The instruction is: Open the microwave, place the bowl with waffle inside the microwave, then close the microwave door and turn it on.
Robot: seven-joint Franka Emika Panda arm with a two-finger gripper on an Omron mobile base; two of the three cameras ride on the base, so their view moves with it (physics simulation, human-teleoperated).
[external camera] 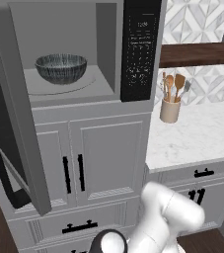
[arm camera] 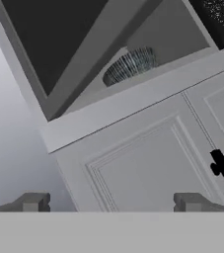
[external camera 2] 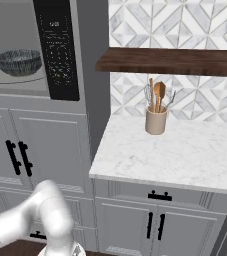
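Note:
The microwave [external camera: 84, 101] stands open. Inside it the dark streaked bowl [external camera: 60, 68] sits on the round turntable [external camera: 91, 81]; it is also visible from the other side, bowl [external camera 2: 18, 61], and from below, bowl [arm camera: 130, 66]. The waffle is hidden below the bowl's rim. The microwave door [external camera: 12, 123] is swung wide to the left, and its black bar handle [external camera: 0, 153] faces outward. My gripper [arm camera: 111, 205] is open and empty, low in front of the cabinet under the microwave, looking up at the cavity. The black keypad strip [external camera: 140, 49] lies right of the cavity.
Grey panelled cabinet doors [external camera: 108, 153] with black handles [external camera: 73, 173] sit under the microwave. To the right is a marble counter [external camera 2: 185, 150] with a beige utensil crock [external camera 2: 156, 120], under a dark wooden shelf [external camera 2: 170, 60]. My white arm [external camera: 170, 217] folds low in front.

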